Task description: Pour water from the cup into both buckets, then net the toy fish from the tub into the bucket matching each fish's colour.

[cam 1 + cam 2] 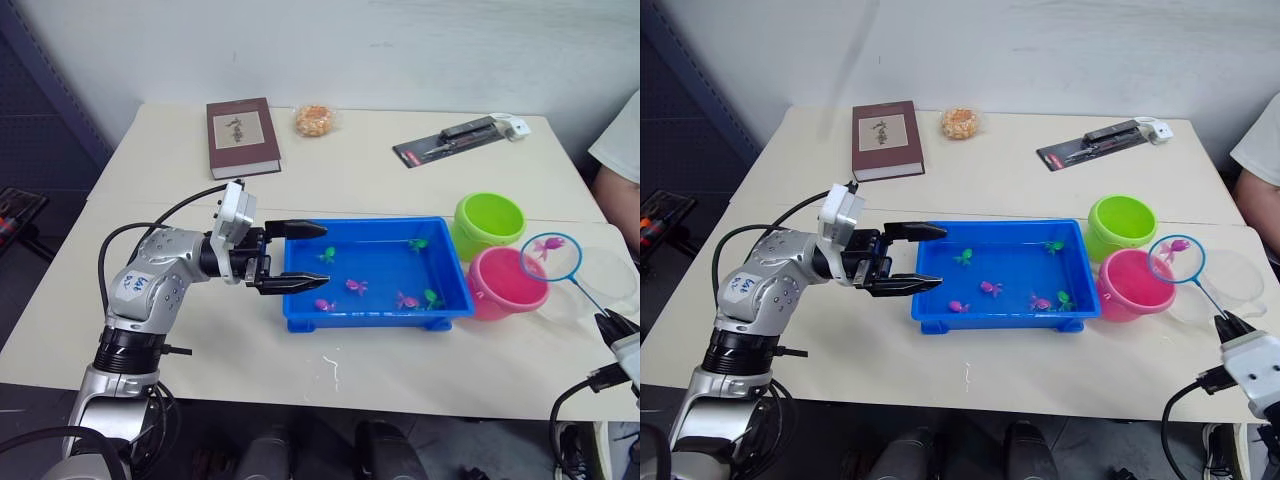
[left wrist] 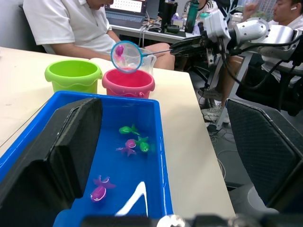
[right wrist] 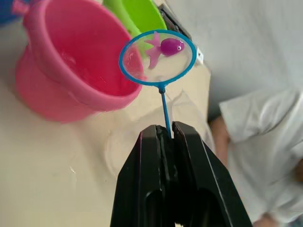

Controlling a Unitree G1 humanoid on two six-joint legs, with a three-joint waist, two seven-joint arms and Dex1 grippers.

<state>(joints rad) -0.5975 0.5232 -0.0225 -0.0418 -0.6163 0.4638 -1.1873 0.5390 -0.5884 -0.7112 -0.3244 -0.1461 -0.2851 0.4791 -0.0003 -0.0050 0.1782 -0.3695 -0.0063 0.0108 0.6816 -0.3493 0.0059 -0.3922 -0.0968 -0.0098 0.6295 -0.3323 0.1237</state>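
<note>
The blue tub (image 1: 375, 320) sits mid-table with water and several small fish in it, such as a green one (image 1: 327, 255) and a pink one (image 1: 356, 287). My left gripper (image 1: 303, 256) hovers open at the tub's left end, holding nothing. To the right of the tub stand the lime green bucket (image 1: 489, 222) and the pink bucket (image 1: 505, 283). My right gripper (image 3: 168, 135) is shut on the thin handle of the net (image 1: 551, 257). Its blue hoop carries a pink fish (image 3: 164, 47) and hangs just right of the pink bucket's rim, over the clear cup (image 1: 605, 283).
At the far side of the table lie a dark red book (image 1: 241, 136), a wrapped snack (image 1: 315, 120) and a black packaged tool (image 1: 455, 141). A person in a white shirt (image 1: 622, 140) sits at the right edge. Bare tabletop lies in front of the tub.
</note>
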